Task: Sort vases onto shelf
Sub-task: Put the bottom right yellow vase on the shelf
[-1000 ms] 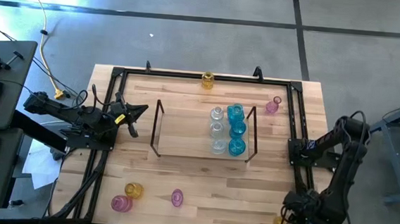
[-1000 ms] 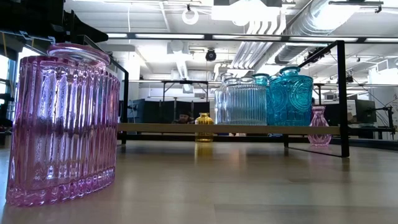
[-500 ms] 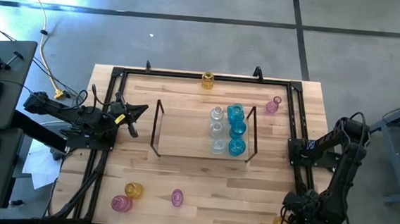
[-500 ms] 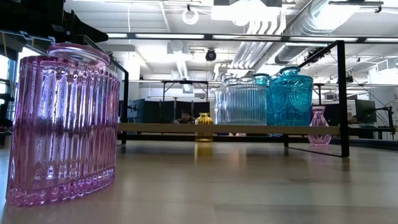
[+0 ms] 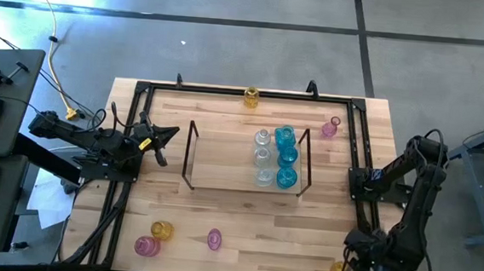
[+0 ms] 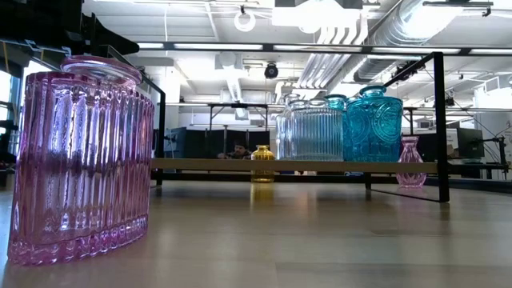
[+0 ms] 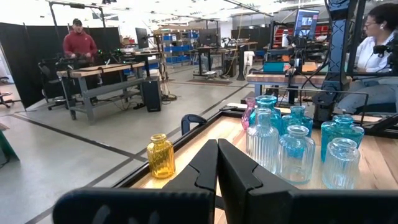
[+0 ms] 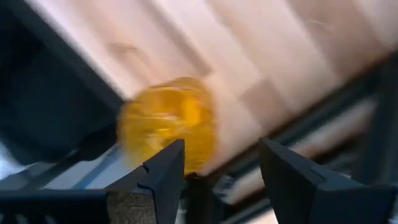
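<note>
**A:** The right gripper (image 8: 221, 165) is hanging over the near right corner of the bench (image 5: 244, 230), jaws standing apart, nothing between them.

**B:** And the amber vase (image 8: 166, 124) is sitting just off to one side of that gap, beside one finger rather than centred. It looks blurred, so I can't tell its long axis from the wrist view.

**A:** From above, that amber vase (image 5: 336, 268) is peeking out right by the arm's gripper, at the bench edge. So the right arm is clearly the nearer one, and I'd say the jaws need shifting sideways over it.

**B:** The left gripper (image 5: 167, 134) is waiting at the left side, jaws pressed together, empty.

**A:** Meanwhile the shelf (image 5: 223, 164) is carrying clear and blue vases bunched at its right end.
</note>
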Motion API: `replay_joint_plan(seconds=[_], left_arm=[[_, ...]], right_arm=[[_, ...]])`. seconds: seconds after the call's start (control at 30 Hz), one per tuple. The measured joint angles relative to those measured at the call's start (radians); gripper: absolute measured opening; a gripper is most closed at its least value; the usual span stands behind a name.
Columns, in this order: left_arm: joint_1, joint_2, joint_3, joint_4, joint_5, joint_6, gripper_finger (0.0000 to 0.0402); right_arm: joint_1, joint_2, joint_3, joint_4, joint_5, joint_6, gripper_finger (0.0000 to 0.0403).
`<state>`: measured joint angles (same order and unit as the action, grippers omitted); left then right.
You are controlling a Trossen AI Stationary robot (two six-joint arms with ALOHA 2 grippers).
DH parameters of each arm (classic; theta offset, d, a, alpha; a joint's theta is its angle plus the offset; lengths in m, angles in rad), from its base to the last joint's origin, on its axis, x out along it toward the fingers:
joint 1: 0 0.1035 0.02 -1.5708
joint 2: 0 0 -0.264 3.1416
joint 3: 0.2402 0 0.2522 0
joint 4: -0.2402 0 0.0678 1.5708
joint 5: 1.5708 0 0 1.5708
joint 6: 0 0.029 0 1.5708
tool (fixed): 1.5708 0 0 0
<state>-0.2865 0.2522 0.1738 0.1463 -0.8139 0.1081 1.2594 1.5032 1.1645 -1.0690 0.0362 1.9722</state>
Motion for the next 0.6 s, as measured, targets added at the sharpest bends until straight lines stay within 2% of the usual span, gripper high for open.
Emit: replay_joint_plan(seconds=[0.1,0.6], left_arm=[[0.000,0.000,0.000,0.000,0.000,0.000,0.0000],[0.000,0.000,0.000,0.000,0.000,0.000,0.0001]], right_arm=[[-0.003,0.005,0.000,0.053,0.039,-0.021,0.0186],[-0.003,0.065,0.002,0.073,0.017,-0.037,0.0186]])
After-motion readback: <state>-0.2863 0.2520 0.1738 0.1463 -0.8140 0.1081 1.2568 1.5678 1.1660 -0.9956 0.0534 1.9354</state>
